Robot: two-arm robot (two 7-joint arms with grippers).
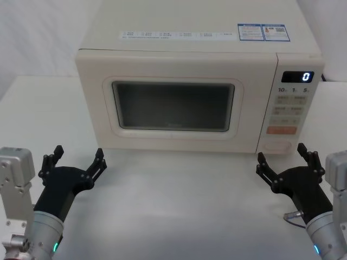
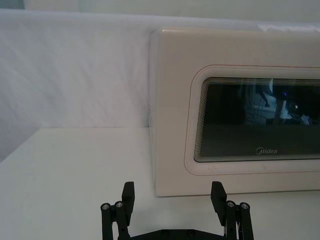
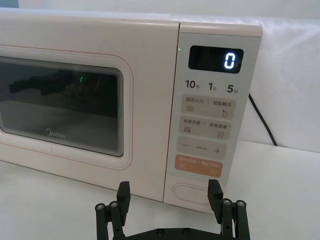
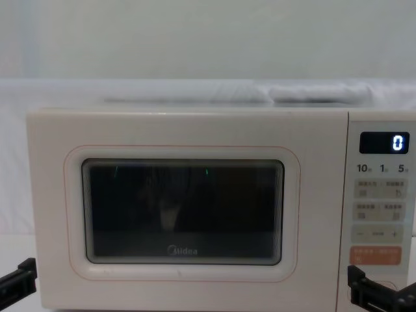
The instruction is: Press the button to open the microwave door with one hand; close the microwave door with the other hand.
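Both pincers, left point(image 1: 77, 161) at 7 o'clock, right point(image 1: 282, 160) at 5, hover released before the closed microwave door point(image 1: 172, 105); button point(image 1: 277, 144) unpressed.

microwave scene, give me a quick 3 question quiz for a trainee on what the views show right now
1. True or false: the microwave door is shut flush with the control strip.
2. Which key sits directly above the button? A) the orange key B) the minus and plus key C) the display
3. Fill in: the display reads ____.

Key
1. True. No gap shows at the door's edge in the head or chest view.
2. A.
3. 0.

Both tools are open on the table side of the microwave: the right tool near the button, the left tool before the door's left end.
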